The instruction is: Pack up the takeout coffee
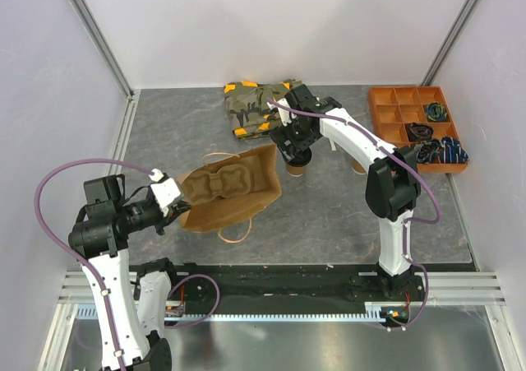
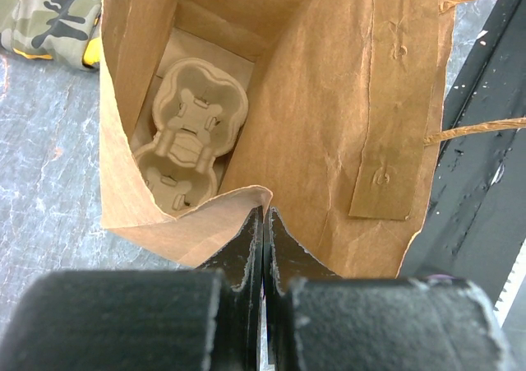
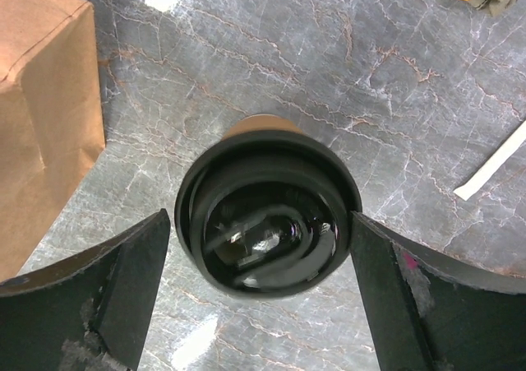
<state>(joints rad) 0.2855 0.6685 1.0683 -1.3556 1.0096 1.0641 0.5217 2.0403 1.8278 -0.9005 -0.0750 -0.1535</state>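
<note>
Left gripper (image 2: 263, 223): jaws pinched closed on the lip of the paper bag (image 2: 345, 99), so the mouth is held open. The bag looks roughly upright, mouth up; we can't call the exact tilt. Inside, the pulp carrier tray (image 2: 187, 136) sits against the bag's bottom. No cup is in either well.

Behind the bag there's a camo fabric bundle (image 1: 259, 106), which isn't part of this job.

The takeout coffee (image 3: 267, 182) stands upright on the table (image 1: 329, 215), just right of the bag, with its black lid on. Right gripper (image 3: 260, 219) is over it, jaws spread either side of the lid. A sliver of table shows on one side, so we read it as not clamped.

Handling, our guess:
- The kraft wall is thin and dents if squeezed hard.
- The lid is slick and only snapped on, so lifting by it risks popping it off.
- We can't see the fill, so we treat it as full: keep it upright, no jerks.
- Best hold is on the body just under the lid rim, with moderate force.

With the bag upright, seating the cup in a well doesn't mean tilting it, which would be a spill risk.

Further right, a second brown cup (image 1: 359, 167) is mostly hidden by the right arm; we can't tell whether it has a lid. Far right is an orange divided tray (image 1: 386, 104) with small dark and blue items in its right and near compartments, too small to identify.
</note>
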